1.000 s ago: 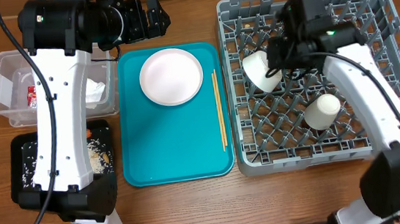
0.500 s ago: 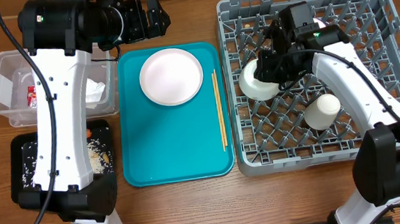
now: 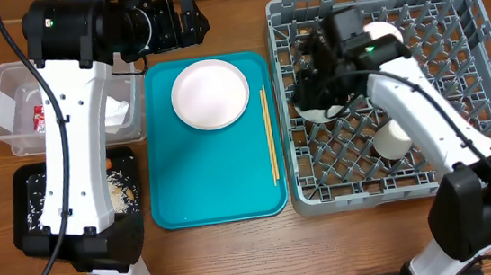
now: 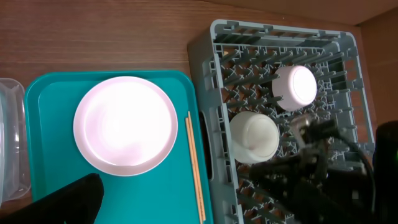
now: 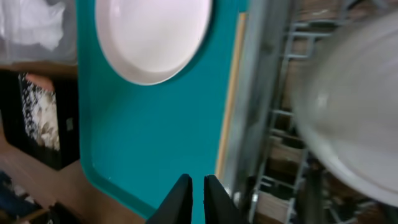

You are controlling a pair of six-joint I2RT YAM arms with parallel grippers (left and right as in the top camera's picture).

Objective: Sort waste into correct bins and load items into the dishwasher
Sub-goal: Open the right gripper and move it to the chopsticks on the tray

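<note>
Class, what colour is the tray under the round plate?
The tray is teal, clearest in the overhead view.

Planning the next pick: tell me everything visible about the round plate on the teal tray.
The plate is round, pale white and smooth, with a shallow raised rim, and empty. It lies flat, right way up, in the far half of the teal tray, beside the chopsticks but apart from them. Nothing else touches it.

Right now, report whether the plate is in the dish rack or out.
Out. The plate lies flat on the teal tray, left of the grey dish rack.
</note>
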